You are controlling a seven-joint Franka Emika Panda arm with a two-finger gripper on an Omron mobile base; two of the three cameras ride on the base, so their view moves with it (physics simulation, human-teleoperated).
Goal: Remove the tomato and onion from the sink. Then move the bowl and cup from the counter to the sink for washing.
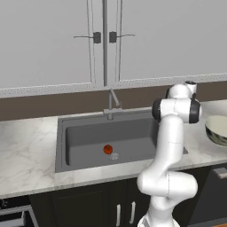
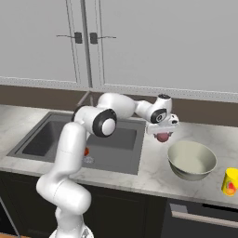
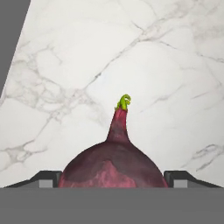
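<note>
Hand view: onion (image 3: 113,164) between hand (image 3: 113,178) fingertips.

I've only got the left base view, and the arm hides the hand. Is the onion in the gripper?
Observer: Yes, the hand view shows the onion between the finger tips of the gripper.
Operator: Over the sink or the counter?
Observer: Over the counter, between the sink and the bowl.
Operator: Where is the cup?
Observer: The cup stands on the counter, to the right of the bowl.
</note>
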